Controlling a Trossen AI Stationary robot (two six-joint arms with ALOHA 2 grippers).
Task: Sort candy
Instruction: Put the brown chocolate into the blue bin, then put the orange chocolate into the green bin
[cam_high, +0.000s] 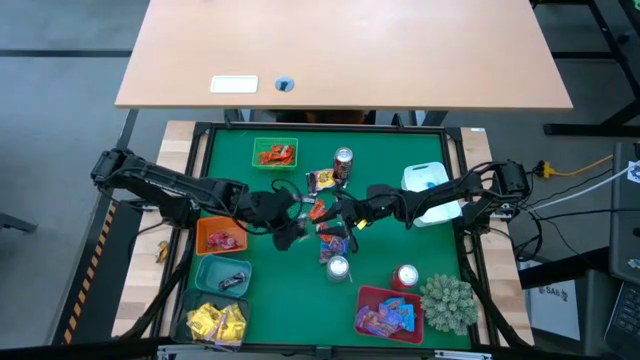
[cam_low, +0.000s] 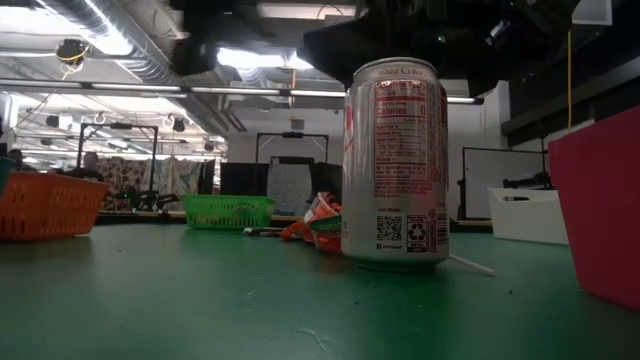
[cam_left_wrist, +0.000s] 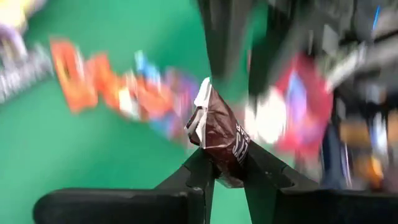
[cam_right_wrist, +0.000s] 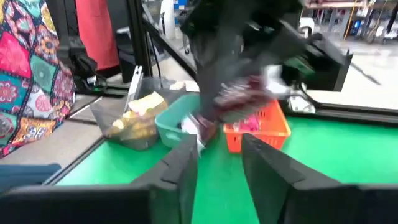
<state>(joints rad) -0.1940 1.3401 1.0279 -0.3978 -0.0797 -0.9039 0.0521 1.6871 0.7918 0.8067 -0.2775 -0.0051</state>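
Both dark arms reach in from the table's sides and meet over the middle of the green mat (cam_high: 300, 300); the left arm stretches low from the left edge, its forearm passing just above the orange basket (cam_high: 221, 237); the left gripper (cam_high: 291, 226) sits at the left of the loose candy pile (cam_high: 325, 225). In the left wrist view its fingers (cam_left_wrist: 200, 172) are drawn narrow and pinch a dark brown wrapped candy (cam_left_wrist: 219, 135), which stands up between them with its crimped white end uppermost; behind it the loose pile shows as a blur of orange-red, blue and purple wrappers.

The right arm comes from the right edge, passing in front of the white bin (cam_high: 428, 190); the right gripper (cam_high: 352, 214) is at the pile's right side, close to the left one; its fingers (cam_right_wrist: 185, 163) stand parted with green mat showing in the gap and nothing between them.

Sorted candy lies in the containers: orange-red pieces in the green basket (cam_high: 275, 153); a dark piece in the teal tray (cam_high: 223, 277); yellow ones in the clear tub (cam_high: 215, 322); mixed blue and purple in the red bin (cam_high: 389, 312). Three soda cans (cam_high: 343, 163) stand round the pile.
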